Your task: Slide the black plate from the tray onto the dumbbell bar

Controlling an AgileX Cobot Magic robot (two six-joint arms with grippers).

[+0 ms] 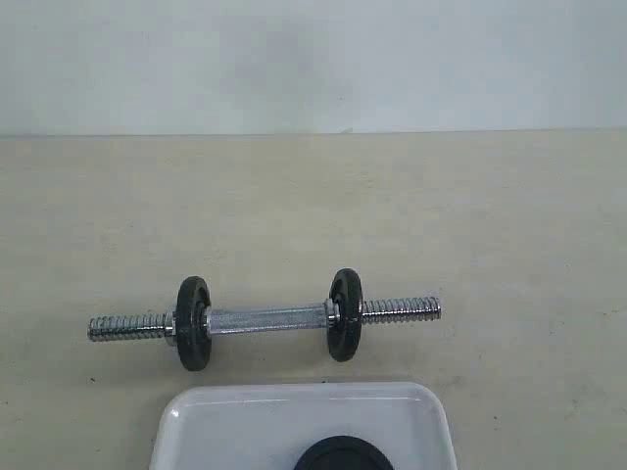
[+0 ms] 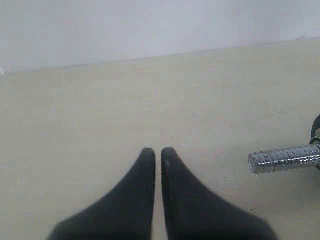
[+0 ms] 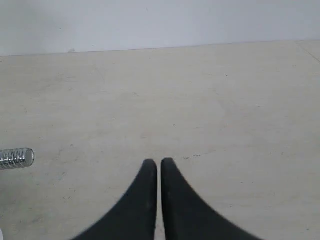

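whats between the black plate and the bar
Exterior view: beyond the plate, only the tray's floor and rim, then bare table up to the bar.

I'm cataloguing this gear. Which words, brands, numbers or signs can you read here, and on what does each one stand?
None: no text can be read in any view.
The dumbbell bar and tray show no marks.
The left disc and right disc stand nearly edge-on and blurred, and the black plate is mostly cut off, so any marking on them cannot be seen.
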